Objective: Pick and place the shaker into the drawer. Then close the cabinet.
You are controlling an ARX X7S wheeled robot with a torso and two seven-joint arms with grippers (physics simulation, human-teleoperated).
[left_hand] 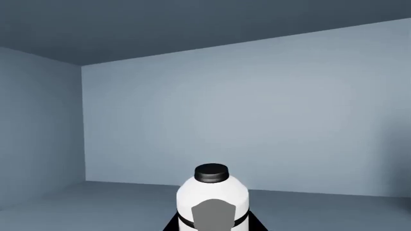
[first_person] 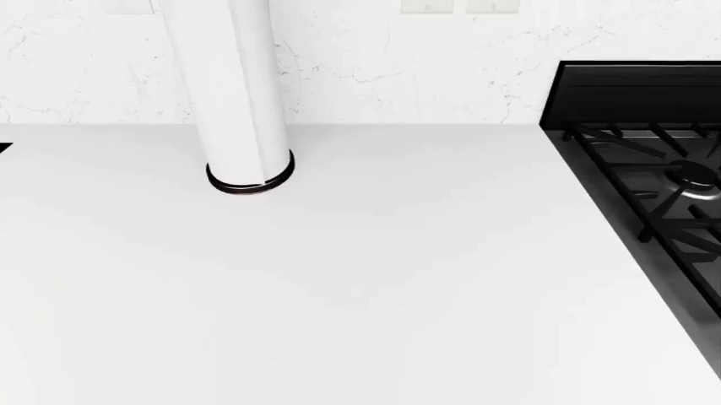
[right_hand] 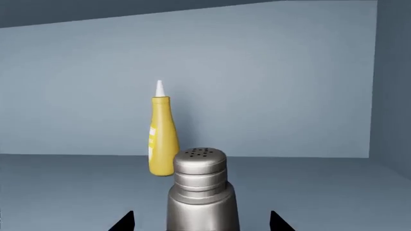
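Note:
The shaker [right_hand: 200,192], a steel cylinder with a perforated top, stands upright on the floor of the pale blue-grey drawer [right_hand: 321,197]. My right gripper [right_hand: 200,222] is open, and its dark fingertips [right_hand: 123,222] stand well clear of the shaker on either side. In the left wrist view, my left gripper [left_hand: 213,227] has its black fingers [left_hand: 171,226] tight against both sides of a white bottle [left_hand: 212,192] with a black cap, inside the same drawer [left_hand: 289,120]. Neither gripper nor the drawer shows in the head view.
A yellow squeeze bottle [right_hand: 161,139] stands behind the shaker, near the drawer's back wall. The head view shows a white countertop [first_person: 360,295], a white column with a black base ring [first_person: 250,173], and a black stove [first_person: 664,194] at the right.

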